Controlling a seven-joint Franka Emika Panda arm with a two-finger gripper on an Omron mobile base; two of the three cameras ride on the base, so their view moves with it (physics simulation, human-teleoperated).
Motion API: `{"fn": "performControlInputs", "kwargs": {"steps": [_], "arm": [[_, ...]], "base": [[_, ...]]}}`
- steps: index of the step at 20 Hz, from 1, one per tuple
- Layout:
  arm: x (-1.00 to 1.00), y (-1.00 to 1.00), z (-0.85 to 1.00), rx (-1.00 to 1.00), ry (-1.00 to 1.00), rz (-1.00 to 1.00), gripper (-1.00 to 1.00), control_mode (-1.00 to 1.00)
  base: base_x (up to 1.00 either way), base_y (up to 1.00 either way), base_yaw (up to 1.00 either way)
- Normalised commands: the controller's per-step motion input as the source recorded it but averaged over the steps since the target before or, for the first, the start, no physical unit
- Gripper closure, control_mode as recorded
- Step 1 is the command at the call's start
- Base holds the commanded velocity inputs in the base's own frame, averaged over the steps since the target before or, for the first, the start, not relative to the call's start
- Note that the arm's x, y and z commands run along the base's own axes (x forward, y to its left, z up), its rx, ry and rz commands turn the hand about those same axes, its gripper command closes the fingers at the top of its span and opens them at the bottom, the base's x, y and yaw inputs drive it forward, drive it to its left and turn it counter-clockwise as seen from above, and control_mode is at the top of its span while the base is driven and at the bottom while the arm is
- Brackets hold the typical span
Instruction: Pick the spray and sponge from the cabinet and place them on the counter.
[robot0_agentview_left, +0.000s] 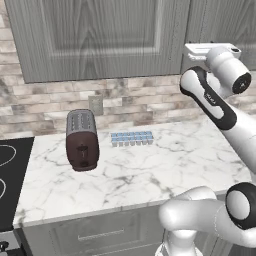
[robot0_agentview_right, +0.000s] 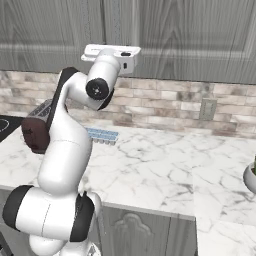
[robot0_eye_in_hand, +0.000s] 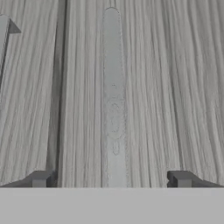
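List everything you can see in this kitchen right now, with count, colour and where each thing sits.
cabinet: one, grey wood grain, on the wall above the counter, doors closed
handle: one, long grey bar, on the cabinet door, between the finger tips
counter: one, white marble with grey veins
toaster: one, dark brown with a grey top, on the counter's left part
ice-cube tray: one, pale blue, on the counter near the wall
outlets: two, grey, on the brick wall
stovetop: one, black, left of the counter
gripper: one, open, facing the cabinet door
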Motion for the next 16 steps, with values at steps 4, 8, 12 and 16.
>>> {"fn": "performControlInputs", "kwargs": {"steps": [4,8,12,16], "arm": [[0.30,0.00,0.00,0.00,0.00,0.00,-1.00,-1.00],[0.30,0.00,0.00,0.00,0.00,0.00,-1.00,-1.00],[0.30,0.00,0.00,0.00,0.00,0.00,-1.00,-1.00],[0.35,0.00,0.00,0.00,0.00,0.01,-1.00,-1.00]], "base": [[0.00,0.00,0.00],[0.00,0.00,0.00],[0.00,0.00,0.00],[0.00,0.00,0.00]]}}
